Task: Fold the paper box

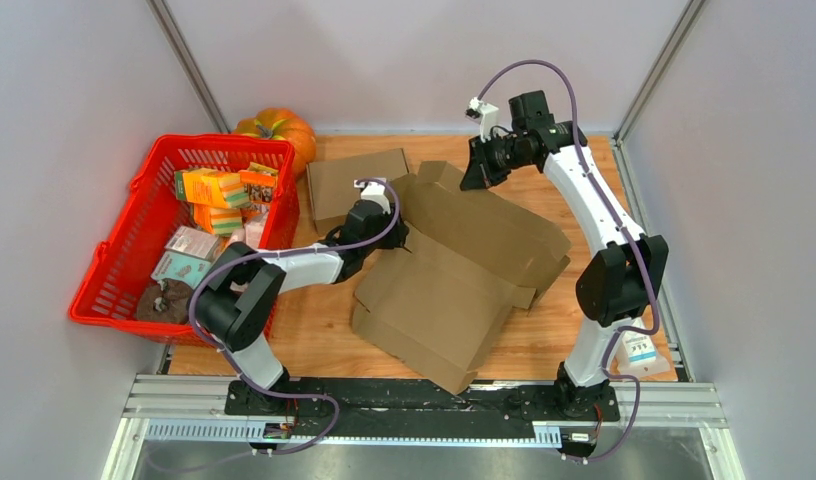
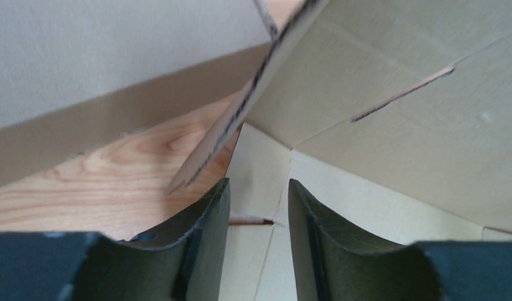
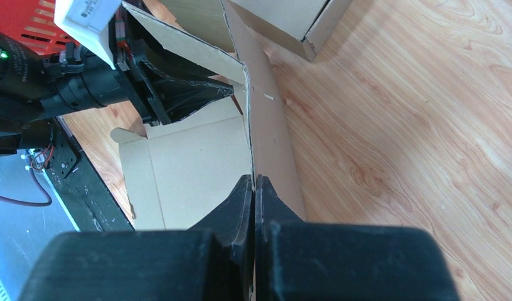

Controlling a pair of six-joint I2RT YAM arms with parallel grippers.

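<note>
The brown paper box [image 1: 454, 270] lies opened out on the wooden table, its flaps partly raised. My left gripper [image 1: 396, 232] reaches in under a raised flap at the box's left side. In the left wrist view it [image 2: 258, 194] is open, with the pale inner cardboard [image 2: 398, 125] just beyond the fingers and nothing between them. My right gripper [image 1: 474, 178] is at the box's back edge. In the right wrist view it [image 3: 254, 185] is shut on the thin edge of an upright flap [image 3: 266, 125]. The left gripper [image 3: 178, 94] shows there too, inside the box.
A red basket [image 1: 114, 270] full of packets stands at the left, with an orange pumpkin [image 1: 279, 128] behind it. A second cardboard box [image 1: 356, 185] lies at the back. A white packet [image 1: 639, 355] sits near the right arm's base.
</note>
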